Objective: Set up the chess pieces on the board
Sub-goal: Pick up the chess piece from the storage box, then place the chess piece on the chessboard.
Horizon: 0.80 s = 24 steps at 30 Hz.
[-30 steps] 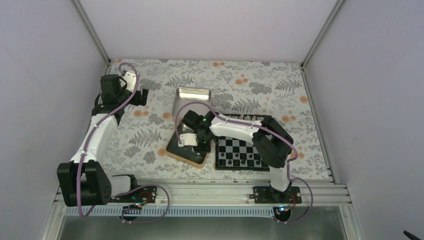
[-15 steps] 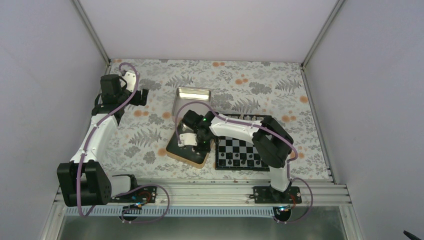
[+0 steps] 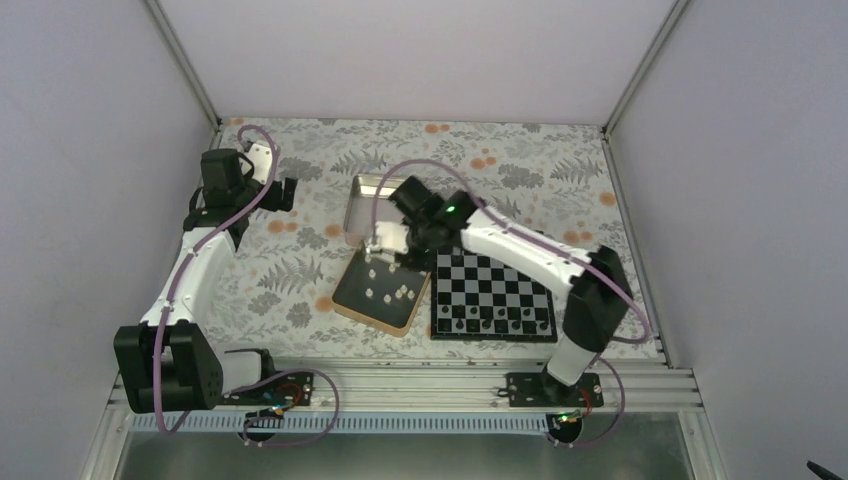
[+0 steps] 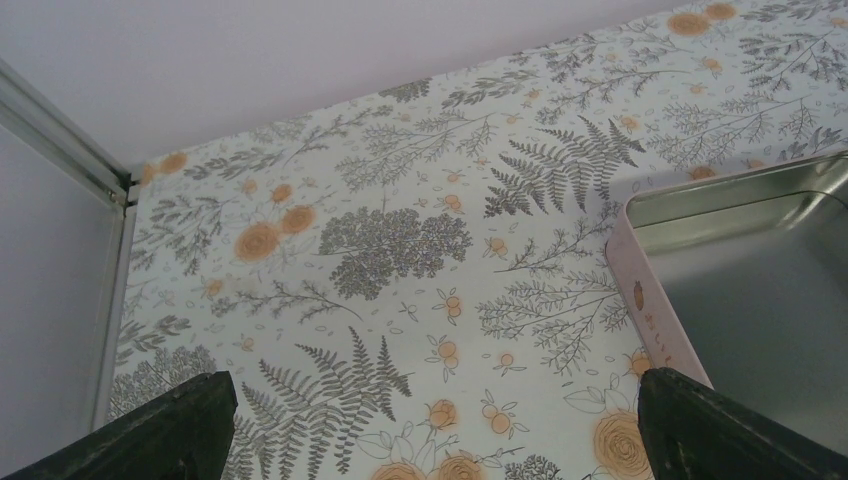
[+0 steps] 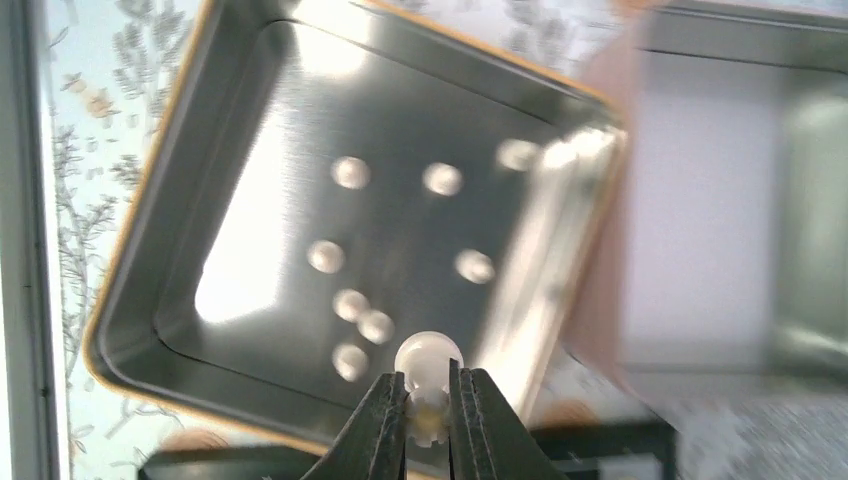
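A cream chess piece [image 5: 428, 362] was pinched in the right gripper [image 5: 428, 405] above the gold-rimmed tin [image 5: 140, 280], near the front edge of the table [image 3: 290, 280], presumably for transfer to the board [image 3: 495, 300] just beside it. The left gripper [image 4: 430, 425] was held spread and empty by the far-left corner.

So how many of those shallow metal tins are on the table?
2. One tin lies left of the chessboard, holding white pieces; the other tin sits behind it, partly covered by the right arm.
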Each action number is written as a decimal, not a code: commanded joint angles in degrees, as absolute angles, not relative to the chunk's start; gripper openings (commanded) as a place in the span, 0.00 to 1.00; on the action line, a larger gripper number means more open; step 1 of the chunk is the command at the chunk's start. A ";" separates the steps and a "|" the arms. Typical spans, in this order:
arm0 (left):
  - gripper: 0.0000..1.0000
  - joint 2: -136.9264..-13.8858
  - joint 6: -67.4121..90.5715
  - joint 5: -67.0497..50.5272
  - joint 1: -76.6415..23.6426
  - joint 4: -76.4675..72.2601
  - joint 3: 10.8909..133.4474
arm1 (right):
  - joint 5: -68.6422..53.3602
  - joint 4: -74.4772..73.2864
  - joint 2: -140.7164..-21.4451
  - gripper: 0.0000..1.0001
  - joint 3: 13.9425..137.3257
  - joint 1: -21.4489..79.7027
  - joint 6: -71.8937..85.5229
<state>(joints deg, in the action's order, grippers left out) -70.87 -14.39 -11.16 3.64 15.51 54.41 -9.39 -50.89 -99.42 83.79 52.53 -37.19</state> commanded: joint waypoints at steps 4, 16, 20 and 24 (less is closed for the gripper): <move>1.00 -69.97 -14.55 -11.60 3.87 15.36 54.67 | -8.18 -54.52 -87.54 0.04 82.98 38.44 -39.07; 1.00 -70.40 -14.59 -12.37 3.82 15.31 54.57 | -13.35 -54.69 -82.71 0.04 72.89 9.50 -48.98; 1.00 -70.49 -14.59 -12.73 3.87 15.38 54.58 | -13.83 -53.37 -84.03 0.04 69.93 3.70 -50.40; 1.00 -70.57 -14.59 -12.85 3.81 15.44 54.62 | -13.81 -51.43 -86.14 0.04 67.96 -0.91 -51.72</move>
